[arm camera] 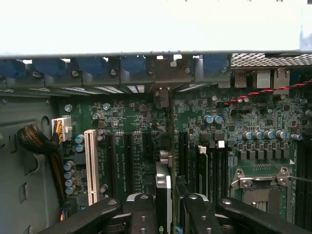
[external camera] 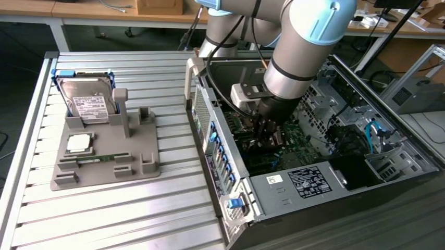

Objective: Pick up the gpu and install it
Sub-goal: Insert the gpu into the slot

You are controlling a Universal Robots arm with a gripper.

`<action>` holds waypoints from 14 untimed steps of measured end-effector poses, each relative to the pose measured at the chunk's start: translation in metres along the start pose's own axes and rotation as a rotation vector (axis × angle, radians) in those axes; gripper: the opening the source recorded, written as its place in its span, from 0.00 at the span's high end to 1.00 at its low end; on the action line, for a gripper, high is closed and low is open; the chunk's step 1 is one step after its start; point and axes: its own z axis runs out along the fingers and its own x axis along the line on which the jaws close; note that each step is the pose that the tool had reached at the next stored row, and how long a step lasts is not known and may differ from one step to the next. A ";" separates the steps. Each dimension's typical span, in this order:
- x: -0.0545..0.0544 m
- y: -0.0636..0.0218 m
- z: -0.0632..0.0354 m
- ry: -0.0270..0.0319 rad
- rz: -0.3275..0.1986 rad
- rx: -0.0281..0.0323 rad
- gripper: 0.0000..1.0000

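Observation:
In the wrist view the gpu appears edge-on as a thin dark card with a silver strip. It stands upright between my black fingers, and my gripper is shut on it. The card runs toward the case's rear wall, in line with the black expansion slots on the green motherboard. Whether its edge sits in a slot I cannot tell. In the exterior view my gripper reaches down inside the open computer case, just above the motherboard.
On the exterior view's left, a grey fixture on the slatted table holds a hard drive, a processor and a green memory stick. Inside the case are a white slot, a cable bundle and the processor socket.

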 end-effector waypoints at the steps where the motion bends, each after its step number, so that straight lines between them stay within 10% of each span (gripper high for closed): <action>1: 0.000 0.0000 0.0000 0.0001 0.000 -0.0001 0.73; 4: 0.000 0.0001 0.0003 0.0104 0.000 0.0005 0.73; 7: 0.000 -0.0001 0.0004 0.0511 -0.001 0.0017 0.73; 14: 0.000 -0.0001 0.0015 0.0546 0.000 0.0013 0.73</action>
